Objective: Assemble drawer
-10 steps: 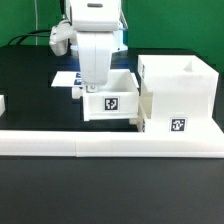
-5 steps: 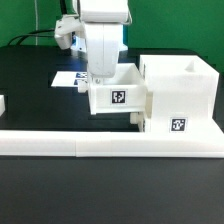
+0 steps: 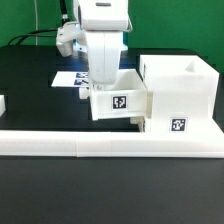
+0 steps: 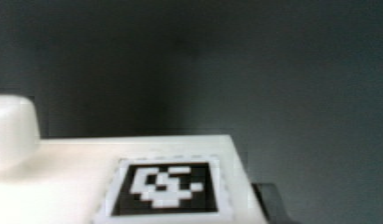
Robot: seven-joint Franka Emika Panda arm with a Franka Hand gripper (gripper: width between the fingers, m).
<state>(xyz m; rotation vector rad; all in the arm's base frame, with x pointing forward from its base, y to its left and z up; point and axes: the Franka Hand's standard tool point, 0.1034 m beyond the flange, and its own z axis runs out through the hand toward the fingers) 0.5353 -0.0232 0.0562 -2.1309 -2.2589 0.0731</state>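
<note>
A small white open-top tray (image 3: 120,102) with a black-and-white tag on its front sits against the left side of the large white casing (image 3: 182,92). My gripper (image 3: 99,88) comes down from above and is shut on the tray's left wall. In the wrist view the tray's tagged white face (image 4: 167,185) fills the lower part. One dark finger (image 4: 268,202) shows beside it, and a rounded white part (image 4: 7,130) shows at the edge. A second tray is not clearly in view.
The long white L-shaped border wall (image 3: 100,146) runs along the front, with the casing resting against it. The marker board (image 3: 66,78) lies behind the tray. A small white piece (image 3: 2,103) shows at the exterior view's left edge.
The gripper and the tray moved together toward the exterior view's right, up to the casing. The tray lifted slightly, then lowered a little.
</note>
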